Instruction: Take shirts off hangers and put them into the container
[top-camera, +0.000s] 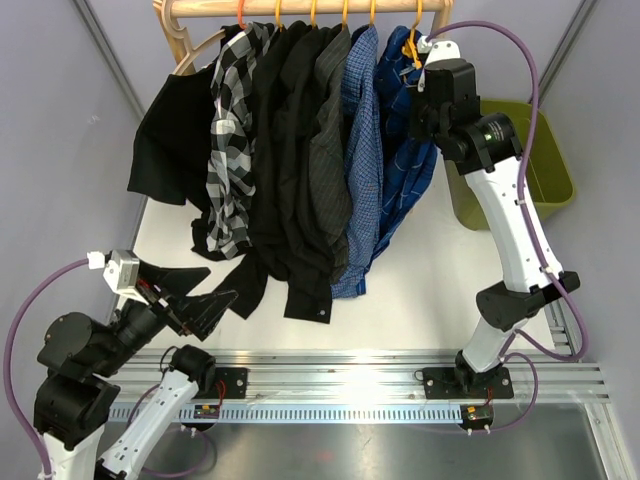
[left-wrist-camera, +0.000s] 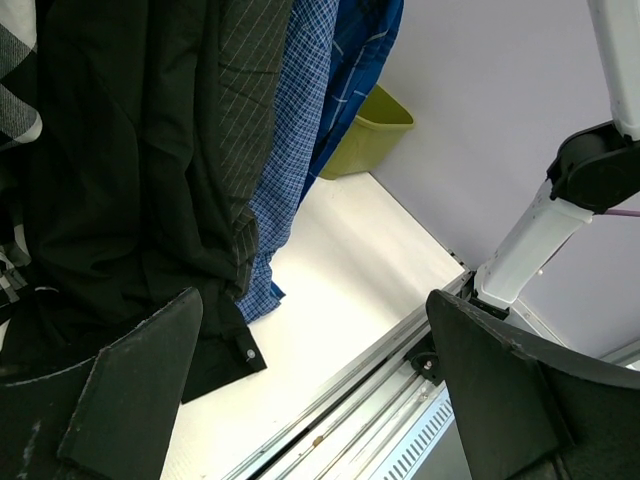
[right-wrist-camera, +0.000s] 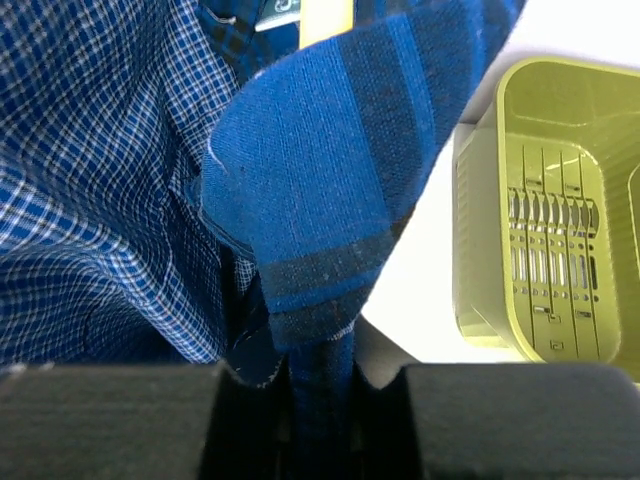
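**Left gripper** (top-camera: 215, 283): high over the near left corner of the table (top-camera: 430, 290), just beyond the rails (top-camera: 350, 365). The jaws stand wide apart with nothing between them. Its fingers (left-wrist-camera: 130, 390) point towards the lowest hems and are clear of the cloth.

**Shirts:** they hang in a close row from orange hangers (top-camera: 312, 12) on the rack (top-camera: 300, 7) at the far edge. From the left:
- black shirts (top-camera: 285, 150), with the plaid shirt (top-camera: 232, 130) among them
- the pinstripe shirt (top-camera: 330, 150)
- the light blue shirt (top-camera: 362, 150)
- the dark blue shirt (top-camera: 405, 170) at the right end

The longest hems trail onto the table.

**Right gripper** (top-camera: 420, 68): raised at the right end of the row, near the top of the dark blue shirt and just below its hanger. The wrist view shows the jaws drawn nearly together with a fold of that shirt pinched between them. The shirt is still on its hanger.

**Basket** (top-camera: 545, 160): upright at the far right of the table, beyond the right arm and apart from the shirts. Its slotted bottom is in plain view.
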